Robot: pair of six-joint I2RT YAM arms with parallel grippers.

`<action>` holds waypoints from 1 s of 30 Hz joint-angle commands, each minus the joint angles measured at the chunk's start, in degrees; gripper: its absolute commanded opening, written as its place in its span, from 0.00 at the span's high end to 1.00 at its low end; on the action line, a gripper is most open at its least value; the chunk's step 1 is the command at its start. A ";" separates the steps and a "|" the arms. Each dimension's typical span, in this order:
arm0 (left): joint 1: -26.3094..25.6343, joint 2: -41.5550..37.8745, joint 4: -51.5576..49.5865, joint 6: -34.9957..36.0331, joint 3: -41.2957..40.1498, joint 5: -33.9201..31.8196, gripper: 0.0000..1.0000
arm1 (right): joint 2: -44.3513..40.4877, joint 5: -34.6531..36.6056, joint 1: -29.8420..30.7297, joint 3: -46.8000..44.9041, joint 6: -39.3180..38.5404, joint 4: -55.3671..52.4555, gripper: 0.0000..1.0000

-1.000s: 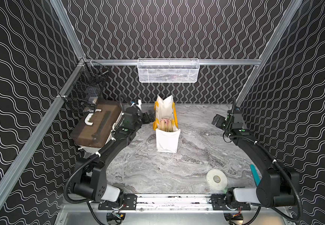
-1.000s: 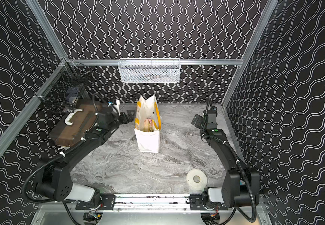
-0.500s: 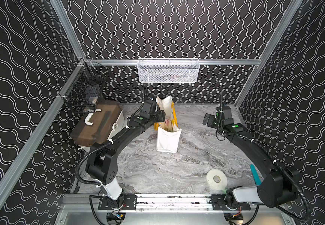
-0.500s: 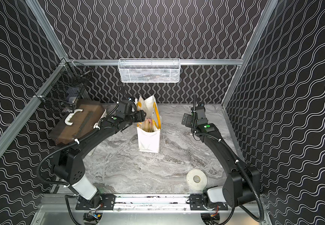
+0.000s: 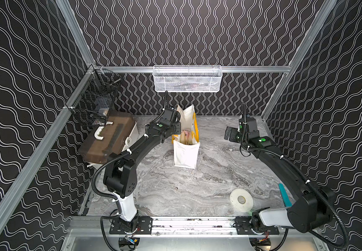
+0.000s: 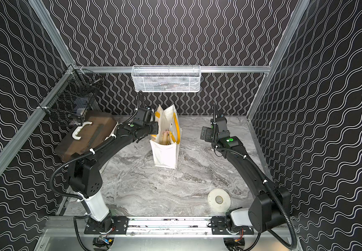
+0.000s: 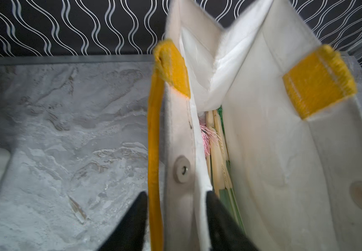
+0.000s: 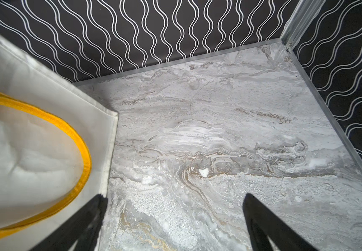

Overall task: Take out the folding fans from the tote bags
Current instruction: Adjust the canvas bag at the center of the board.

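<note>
The right gripper (image 8: pixel 173 195) has edged in near the tote (image 5: pixel 185 155), jaws wide and empty. The left gripper (image 7: pixel 175 193) has moved a little, from just left of the tote to its rim. Its jaws have narrowed astride one wall and its handle (image 7: pixel 154 152), but I cannot tell whether they pinch. The fans (image 7: pixel 218 156) stand inside, none out yet, so this is probably bracing the mouth for a first pick.
</note>
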 commanded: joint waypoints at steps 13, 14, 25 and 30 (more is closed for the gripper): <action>1.76 11.13 -12.12 6.51 17.01 1.46 0.39 | -0.32 -1.99 0.17 0.13 -0.19 1.59 0.00; 1.83 11.90 -11.97 6.53 17.53 1.89 0.43 | -0.39 -2.27 0.09 0.19 -0.18 1.59 0.00; 1.83 11.52 -8.67 8.05 18.97 4.73 1.00 | -1.72 -6.02 0.17 0.12 0.25 2.52 0.00; 1.76 7.79 -9.07 10.94 21.37 9.85 1.00 | -2.26 -10.62 0.18 1.70 0.98 2.57 0.01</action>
